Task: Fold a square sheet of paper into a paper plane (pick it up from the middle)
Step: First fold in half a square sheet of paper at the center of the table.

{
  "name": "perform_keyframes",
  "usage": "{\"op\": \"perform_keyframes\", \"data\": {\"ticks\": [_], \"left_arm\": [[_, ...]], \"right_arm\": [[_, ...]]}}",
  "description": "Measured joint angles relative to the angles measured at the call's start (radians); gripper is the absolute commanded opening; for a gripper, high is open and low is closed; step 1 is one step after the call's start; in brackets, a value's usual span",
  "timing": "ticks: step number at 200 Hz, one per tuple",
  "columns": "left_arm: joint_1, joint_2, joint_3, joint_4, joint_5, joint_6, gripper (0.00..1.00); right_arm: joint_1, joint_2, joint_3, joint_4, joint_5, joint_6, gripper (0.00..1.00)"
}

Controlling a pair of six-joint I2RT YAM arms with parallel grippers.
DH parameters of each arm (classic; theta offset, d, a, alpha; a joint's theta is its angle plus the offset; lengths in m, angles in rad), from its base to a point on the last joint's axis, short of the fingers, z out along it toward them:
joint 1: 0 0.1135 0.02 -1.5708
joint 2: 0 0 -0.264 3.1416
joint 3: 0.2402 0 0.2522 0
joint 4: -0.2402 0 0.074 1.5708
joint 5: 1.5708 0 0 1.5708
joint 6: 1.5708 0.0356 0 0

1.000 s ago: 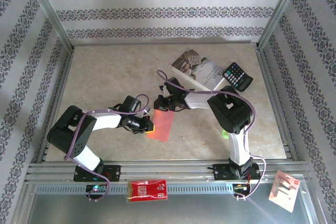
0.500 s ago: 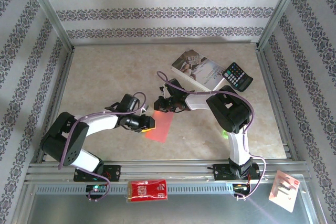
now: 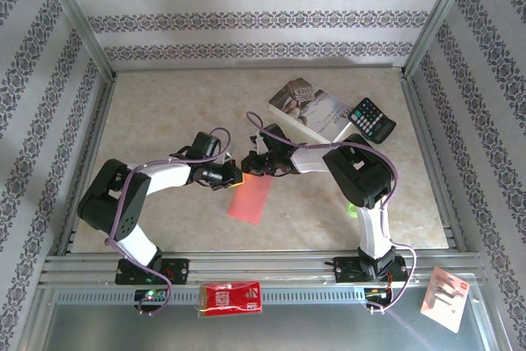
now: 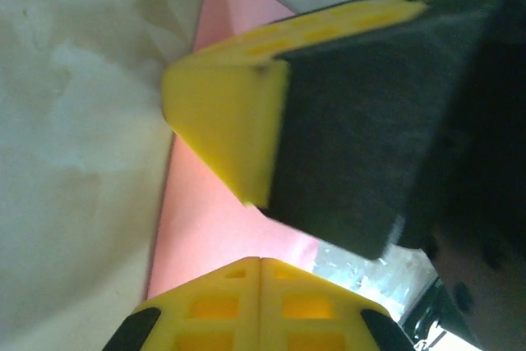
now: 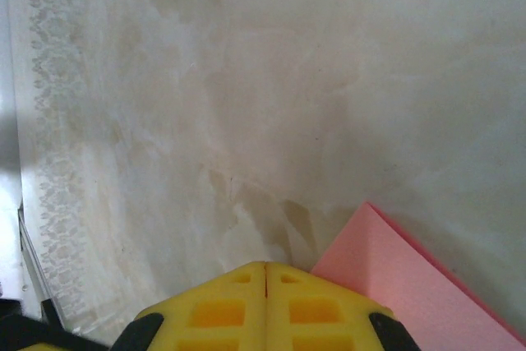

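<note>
Left gripper (image 3: 234, 177): I have moved it from the side edge of the folded sheet of paper (image 3: 250, 200) to its far end. Its jaws have closed again, and I cannot tell whether they pinch the paper. Right gripper (image 3: 249, 163): closed, empty, just beside that corner. The sheet lies flat on the table (image 3: 164, 113) between the arms, so I judge the creasing unfinished.

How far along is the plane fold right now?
Done: the pink paper is folded into a narrow strip, pointed at one end. In hand: the left gripper and right gripper, both shut, meet at its far end, seemingly pressing a crease. To do: no wings or central ridge visible, so final folds remain.
</note>
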Motion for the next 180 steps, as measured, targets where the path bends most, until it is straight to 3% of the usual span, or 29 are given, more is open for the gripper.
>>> {"op": "perform_keyframes", "data": {"ticks": [63,180], "left_arm": [[0.006,0.107,0.024,0.024,0.023,0.004,0.0],[-0.003,0.028,-0.113,0.125,0.049,0.0,0.0]], "right_arm": [[-0.003,0.0,-0.006,0.01,-0.007,0.0,0.0],[-0.004,0.0,-0.011,0.021,-0.014,0.001,0.0]]}}
